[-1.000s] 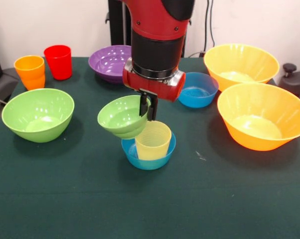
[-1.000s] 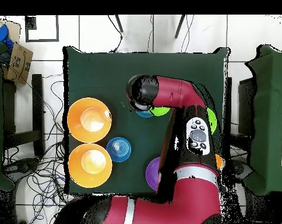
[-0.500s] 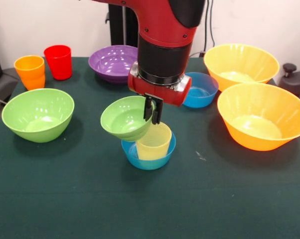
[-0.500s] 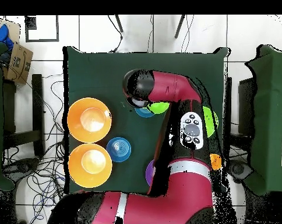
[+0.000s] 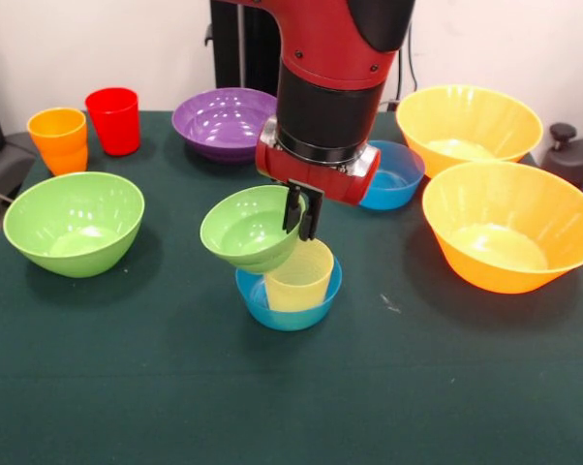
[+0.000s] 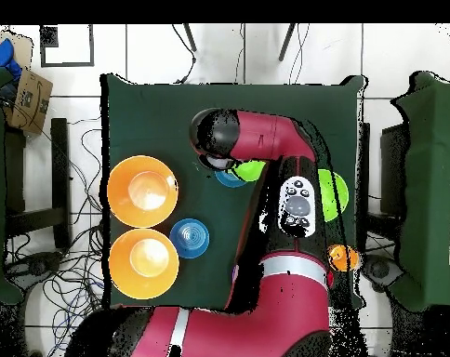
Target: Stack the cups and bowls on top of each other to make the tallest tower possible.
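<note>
Hand [image 5: 302, 215] pinching green bowl [image 5: 250, 229] rim, tilted, mid-frame, off-centre over yellow cup [image 5: 297, 275]. Risk: slides off or tips cup in blue bowl [image 5: 288, 308].

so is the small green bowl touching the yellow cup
Cannot tell. In the front view the small green bowl, held by the gripper, overlaps the yellow cup rim; no gap or contact shows plainly. The arm hides the cup overhead.

A dark green tabletop [image 5: 175, 387] is seen. Directly below the fingers [image 5: 301, 215] a blue bowl [image 5: 272, 302] is set; other bowls and two cups are spread beside and behind them.
</note>
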Robot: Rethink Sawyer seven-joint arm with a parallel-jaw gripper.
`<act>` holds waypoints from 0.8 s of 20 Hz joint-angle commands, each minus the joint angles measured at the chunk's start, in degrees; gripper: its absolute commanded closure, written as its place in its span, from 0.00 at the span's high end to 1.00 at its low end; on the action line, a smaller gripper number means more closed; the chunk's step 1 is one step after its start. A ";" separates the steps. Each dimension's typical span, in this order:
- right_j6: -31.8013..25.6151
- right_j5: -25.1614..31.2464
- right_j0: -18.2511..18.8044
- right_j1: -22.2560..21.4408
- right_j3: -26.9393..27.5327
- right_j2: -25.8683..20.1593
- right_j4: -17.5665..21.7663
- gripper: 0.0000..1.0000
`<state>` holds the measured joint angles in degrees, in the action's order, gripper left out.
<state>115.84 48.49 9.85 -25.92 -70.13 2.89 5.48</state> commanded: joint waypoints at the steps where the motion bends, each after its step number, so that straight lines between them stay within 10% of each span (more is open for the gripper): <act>1: 2.66 7.01 -1.14 1.72 3.04 -1.88 0.61 0.00; 16: 4.32 5.18 -1.92 1.37 1.16 -2.27 -0.69 0.00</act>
<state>115.84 49.28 9.53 -25.50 -68.87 3.44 5.27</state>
